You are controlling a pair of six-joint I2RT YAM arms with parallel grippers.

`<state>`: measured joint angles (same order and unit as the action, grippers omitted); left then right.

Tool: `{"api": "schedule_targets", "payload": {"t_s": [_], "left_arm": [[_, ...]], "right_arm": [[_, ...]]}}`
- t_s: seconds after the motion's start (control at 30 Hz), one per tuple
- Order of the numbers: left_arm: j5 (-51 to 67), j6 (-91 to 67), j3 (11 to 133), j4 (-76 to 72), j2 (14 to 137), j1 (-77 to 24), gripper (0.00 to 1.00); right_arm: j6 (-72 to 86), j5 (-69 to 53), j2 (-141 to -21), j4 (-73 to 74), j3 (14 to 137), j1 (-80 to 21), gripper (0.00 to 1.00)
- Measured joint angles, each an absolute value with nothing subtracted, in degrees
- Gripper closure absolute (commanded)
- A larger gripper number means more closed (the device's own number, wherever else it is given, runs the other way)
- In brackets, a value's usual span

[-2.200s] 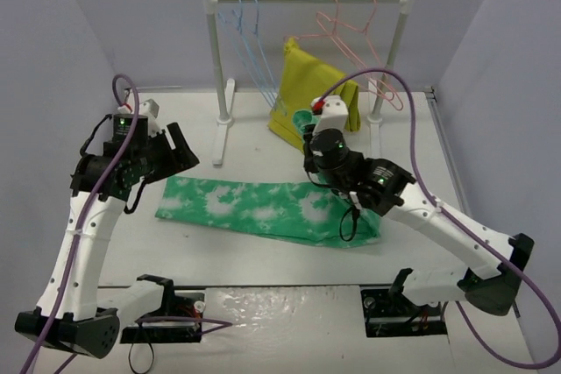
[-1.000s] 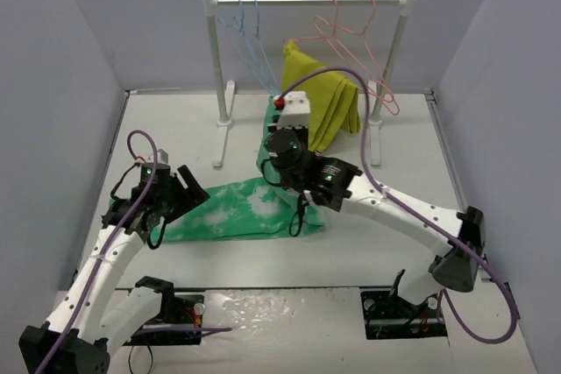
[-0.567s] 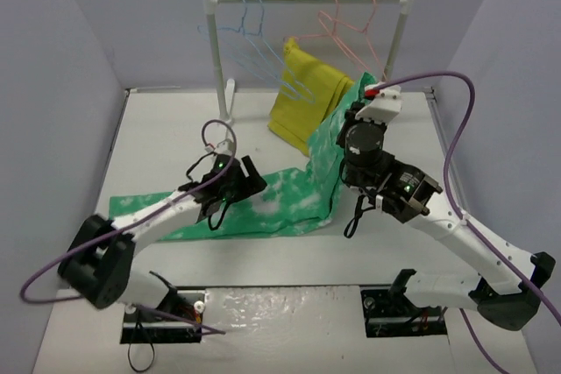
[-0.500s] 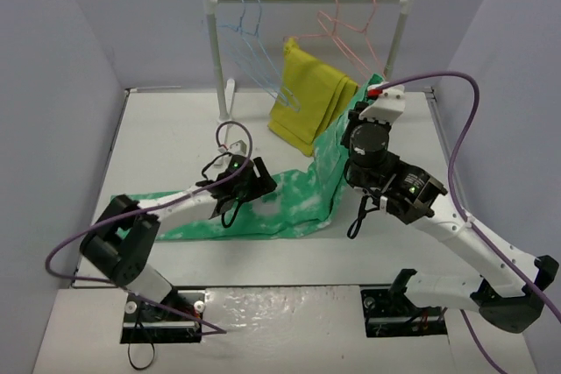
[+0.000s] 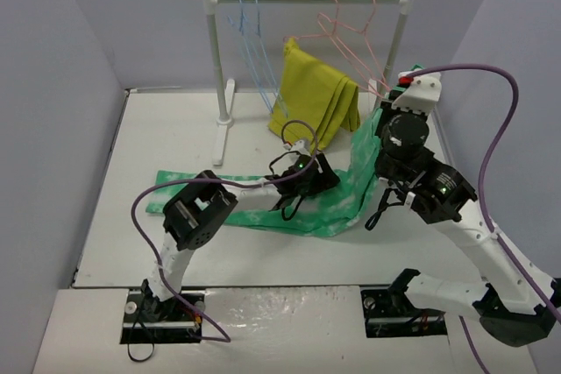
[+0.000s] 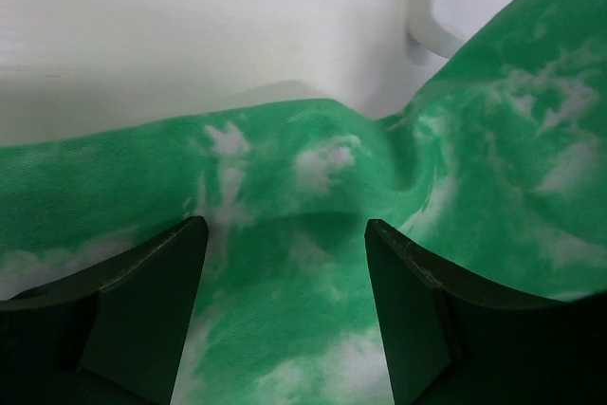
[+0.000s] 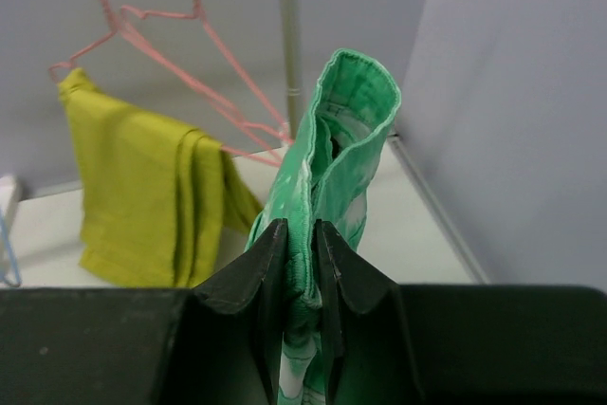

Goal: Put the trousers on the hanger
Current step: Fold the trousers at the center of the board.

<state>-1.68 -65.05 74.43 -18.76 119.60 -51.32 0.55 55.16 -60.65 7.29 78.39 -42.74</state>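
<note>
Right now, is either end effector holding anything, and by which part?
The right end effector is shut on the trousers, pinching the bunched cloth below one raised end. The left end effector is open over the trousers, holding nothing.

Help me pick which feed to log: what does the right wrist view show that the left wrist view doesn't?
Only the right wrist view: the right end effector shut on an upright fold of the trousers, plus a pink hanger, the yellow garment and a rack post. Only the left wrist view: the left end effector open over cloth lying on the table. Both: the green-and-white trousers.
</note>
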Motion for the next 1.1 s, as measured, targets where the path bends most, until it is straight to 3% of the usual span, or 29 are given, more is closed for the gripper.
{"api": "schedule_targets", "payload": {"t_s": [0.23, 0.47, 0.7, 1.1], "left_arm": [[-0.34, -66.14, 76.82, -18.21, 120.24, -53.62, 0.36], [-4.70, -60.68, 68.90, -7.42, 97.07, -52.11, 0.36], [-10.51, -55.65, 68.26, 10.82, 74.01, -42.80, 0.36], [-18.52, -50.05, 61.35, 43.69, 50.37, -24.93, 0.36]], "right_arm": [[-2.19, 49.79, -60.18, 9.25, 80.66, -35.88, 1.00], [-2.79, 40.44, -67.17, 11.66, 88.14, -36.82, 1.00], [-7.49, 35.29, -75.66, 11.57, 95.14, -44.57, 1.00], [-12.00, 30.04, -93.34, 0.60, 100.54, -58.97, 0.99]]}}
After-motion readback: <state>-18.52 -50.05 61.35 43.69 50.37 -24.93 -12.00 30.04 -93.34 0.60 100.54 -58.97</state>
